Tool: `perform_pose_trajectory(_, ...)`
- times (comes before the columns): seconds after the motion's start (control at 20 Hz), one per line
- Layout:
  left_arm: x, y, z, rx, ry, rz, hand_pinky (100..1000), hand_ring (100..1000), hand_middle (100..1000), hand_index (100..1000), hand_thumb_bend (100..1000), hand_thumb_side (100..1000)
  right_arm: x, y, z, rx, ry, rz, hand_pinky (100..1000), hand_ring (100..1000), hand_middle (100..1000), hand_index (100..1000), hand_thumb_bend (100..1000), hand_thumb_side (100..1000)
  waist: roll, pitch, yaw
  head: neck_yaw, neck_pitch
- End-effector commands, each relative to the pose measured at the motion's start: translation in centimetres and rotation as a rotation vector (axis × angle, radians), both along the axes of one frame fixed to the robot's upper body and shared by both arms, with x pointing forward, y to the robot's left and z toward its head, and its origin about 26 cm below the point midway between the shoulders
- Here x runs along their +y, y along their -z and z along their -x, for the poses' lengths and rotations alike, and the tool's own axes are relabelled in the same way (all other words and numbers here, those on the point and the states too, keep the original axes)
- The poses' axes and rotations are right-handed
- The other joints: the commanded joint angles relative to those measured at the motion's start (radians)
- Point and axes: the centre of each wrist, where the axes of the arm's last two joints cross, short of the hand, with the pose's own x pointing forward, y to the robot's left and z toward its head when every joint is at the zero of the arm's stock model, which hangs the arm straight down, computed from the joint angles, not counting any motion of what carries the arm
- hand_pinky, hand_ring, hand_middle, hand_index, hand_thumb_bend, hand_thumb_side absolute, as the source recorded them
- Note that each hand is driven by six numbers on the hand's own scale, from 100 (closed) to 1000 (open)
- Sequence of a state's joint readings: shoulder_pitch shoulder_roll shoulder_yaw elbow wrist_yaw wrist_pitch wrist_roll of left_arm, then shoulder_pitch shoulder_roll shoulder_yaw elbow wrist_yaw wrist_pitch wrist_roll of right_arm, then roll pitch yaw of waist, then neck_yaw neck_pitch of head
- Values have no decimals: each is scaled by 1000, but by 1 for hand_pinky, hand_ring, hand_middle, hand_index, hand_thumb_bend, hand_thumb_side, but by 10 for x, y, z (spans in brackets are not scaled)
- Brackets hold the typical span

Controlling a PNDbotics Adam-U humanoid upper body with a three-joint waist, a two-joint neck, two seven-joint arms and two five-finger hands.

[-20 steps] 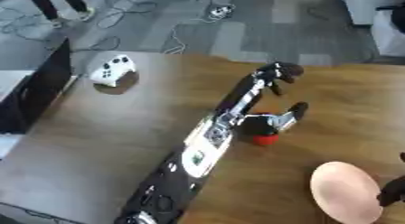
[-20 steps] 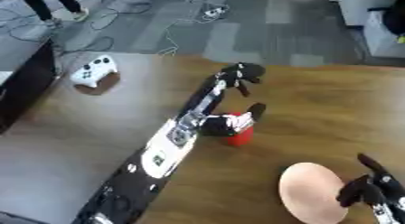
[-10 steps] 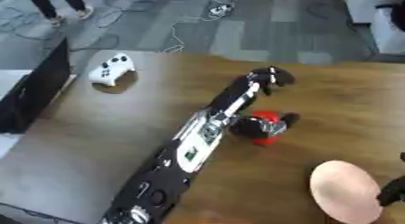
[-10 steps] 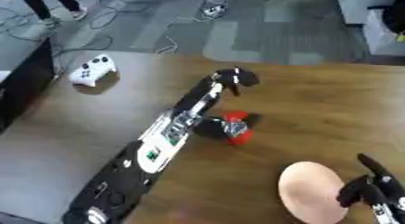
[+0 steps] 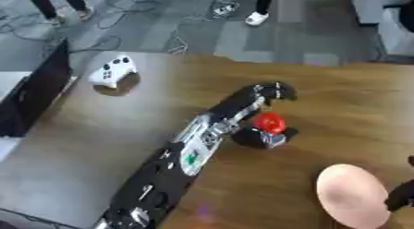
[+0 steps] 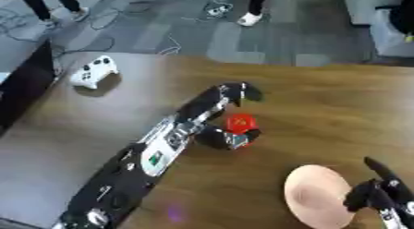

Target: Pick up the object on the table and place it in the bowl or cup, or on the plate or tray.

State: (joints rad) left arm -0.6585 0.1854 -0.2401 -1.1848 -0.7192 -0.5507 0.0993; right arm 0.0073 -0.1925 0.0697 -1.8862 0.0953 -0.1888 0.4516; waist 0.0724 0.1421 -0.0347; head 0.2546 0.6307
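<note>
A small red object [image 5: 268, 123] lies on the wooden table, near its middle. My left arm reaches in from the lower left, and my left hand [image 5: 257, 101] is held open around the object. Its fingers [image 5: 273, 90] are above it and the thumb [image 5: 260, 138] is at its near side. A pale pink plate [image 6: 315, 196] sits at the lower right. Beside the plate's right edge, my right hand [image 6: 377, 195] rests open with its fingers up, holding nothing.
A white game controller [image 5: 113, 71] lies at the far left of the table. A black box or screen [image 5: 32, 99] stands along the left edge. The table's far edge [image 5: 267, 62] meets grey carpet with cables.
My left hand, still open, has moved down around the red object. My right hand and the plate have not moved.
</note>
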Motion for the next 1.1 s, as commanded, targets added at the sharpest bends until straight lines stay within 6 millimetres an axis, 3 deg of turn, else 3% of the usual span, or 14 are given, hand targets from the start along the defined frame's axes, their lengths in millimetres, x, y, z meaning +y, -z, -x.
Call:
perform_pose_trajectory(0.05, 8, -3, -2, -19, -5, -39, 541, 733, 757, 818, 267, 665, 2, -8, 0, -31, -8, 1, 534, 562, 557, 1000, 100, 824, -3, -8, 0, -5, -16)
perform_pose_trajectory(0.35, 13, 5, -3, -6, 1, -80, 545, 734, 755, 818, 236, 705, 3, -9, 0, -36, -14, 1, 534, 562, 557, 1000, 100, 819, -4, -4, -1, -3, -19)
perform_pose_trajectory(0.7, 14, -1, -8, -28, 18, -134, 558, 736, 753, 817, 222, 728, 4, -10, 0, -40, -23, 3, 534, 562, 556, 1000, 100, 815, -6, -1, -2, 0, -23)
perform_pose_trajectory(0.75, 13, -4, -10, -39, 23, -140, 561, 736, 752, 817, 265, 680, 4, -10, 0, -40, -24, 3, 534, 562, 556, 1000, 100, 816, -6, 0, -2, -1, -23)
perform_pose_trajectory(1.1, 6, -36, -19, -116, 20, -126, 558, 735, 750, 815, 321, 625, 5, -9, 0, -36, -32, 7, 534, 562, 556, 1000, 100, 827, -5, -1, -1, 0, -23)
